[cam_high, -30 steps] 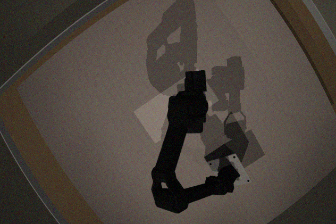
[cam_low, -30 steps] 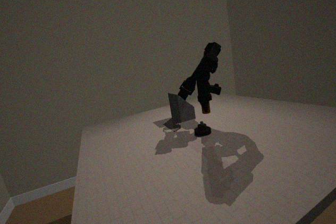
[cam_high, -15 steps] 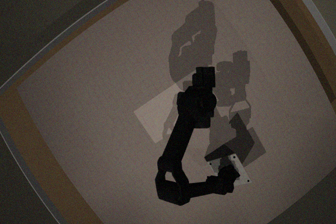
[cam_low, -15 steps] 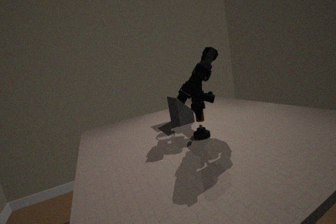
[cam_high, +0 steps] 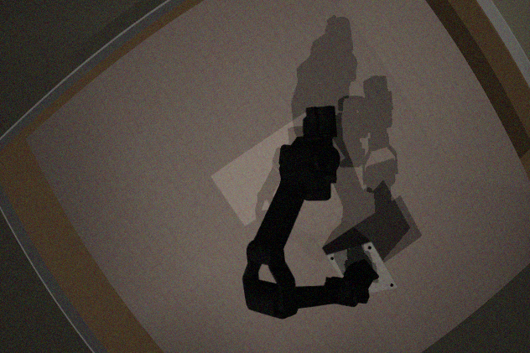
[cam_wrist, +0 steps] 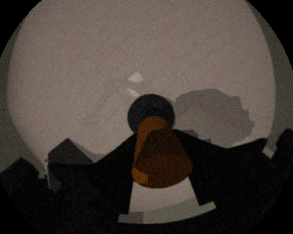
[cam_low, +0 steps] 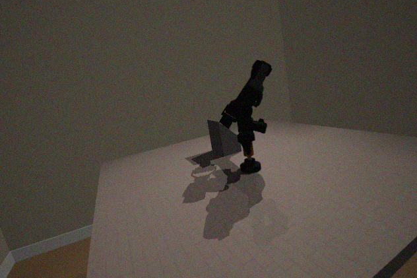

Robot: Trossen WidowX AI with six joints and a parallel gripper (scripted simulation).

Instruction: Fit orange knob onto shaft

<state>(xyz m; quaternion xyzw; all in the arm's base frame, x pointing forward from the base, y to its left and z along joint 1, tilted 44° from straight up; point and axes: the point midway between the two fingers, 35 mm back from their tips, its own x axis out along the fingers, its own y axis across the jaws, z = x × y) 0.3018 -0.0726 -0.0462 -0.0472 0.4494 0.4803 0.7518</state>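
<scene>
The orange knob (cam_low: 251, 149) (cam_wrist: 161, 161) is upright between the fingers of my gripper (cam_low: 247, 142) (cam_wrist: 154, 134), which is shut on it. The dark round pedestal (cam_low: 250, 166) (cam_wrist: 150, 103) stands on the table directly under the knob in the exterior view. A short bit of the silver shaft (cam_low: 249, 157) shows between the knob's lower end and the pedestal. The knob sits at or just above the shaft's top; I cannot tell whether the shaft has entered the hole. The hole and both flat sides are hidden. In the top view the arm hides the knob and pedestal.
A grey wedge-shaped block (cam_low: 225, 143) stands beside the arm, left of the pedestal in the exterior view. A pale base plate (cam_high: 385, 278) with dark holes lies under the arm's base. Large arm shadows fall across the table (cam_high: 141, 147) (cam_low: 144, 220).
</scene>
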